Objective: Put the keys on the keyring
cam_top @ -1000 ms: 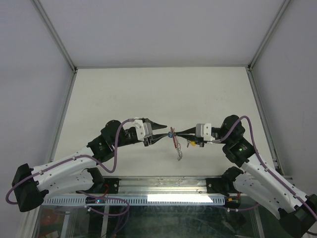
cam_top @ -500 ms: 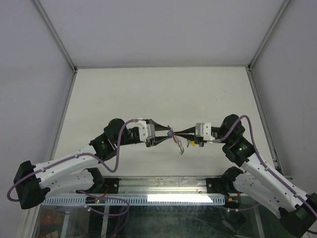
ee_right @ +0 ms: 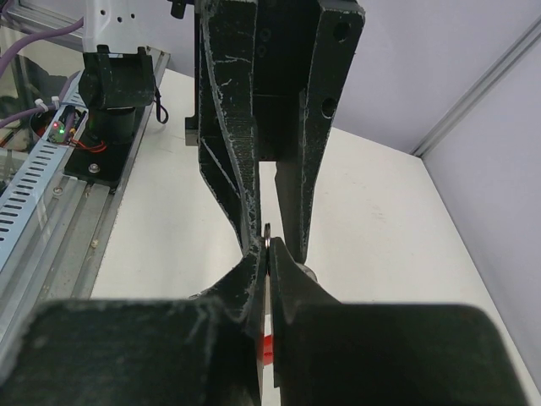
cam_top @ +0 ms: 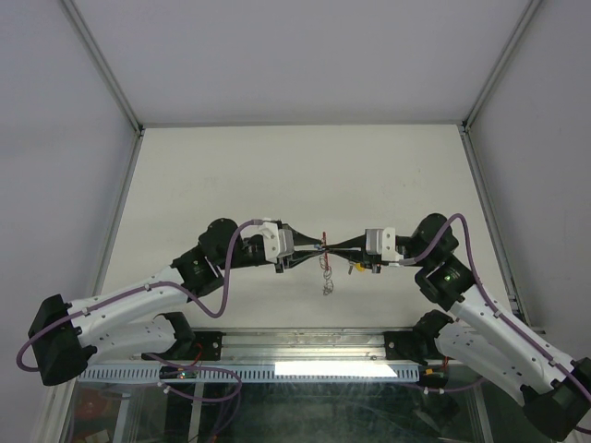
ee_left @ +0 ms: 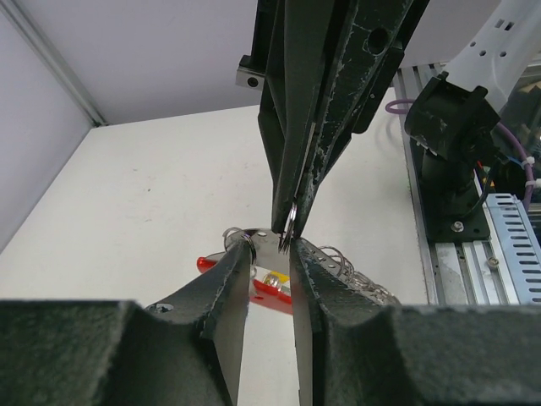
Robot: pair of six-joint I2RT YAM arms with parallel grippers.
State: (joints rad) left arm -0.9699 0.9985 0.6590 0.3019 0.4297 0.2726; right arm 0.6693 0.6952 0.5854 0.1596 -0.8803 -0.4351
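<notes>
White tabletop [cam_top: 277,166], enclosed by pale walls, lies beneath two arms that meet in mid-air near its front edge.

Right gripper [cam_top: 331,247]: fingers pressed together, pinching the silvery ring of the keyring [cam_top: 322,240] edge-on, so the loop is presented toward the opposite arm.

Left gripper [cam_top: 312,250]: fingers [ee_left: 232,279] parted by a narrow gap, tips straddling the ring just ahead of the right fingertips. No firm grip shows, and whether a pad touches the wire cannot be told.

Fixing the ring with one arm is judged to free the other to work a key onto the coil.

Just below the two tips hangs the red tab [ee_left: 205,263], and under it the chain [cam_top: 328,282]; whether its end reaches the table cannot be told. A yellow speck [ee_left: 272,277] beside the tab may be the yellow-headed key; the keys are otherwise too small to identify.

Obstructions: the right fingertips fill the space in front of the left jaws, and tab and chain crowd the ring from below.

Farther out, behind each gripper, purple cables [cam_top: 225,277] loop along the arms, and a slotted rail [cam_top: 138,374] lies at the near edge.
</notes>
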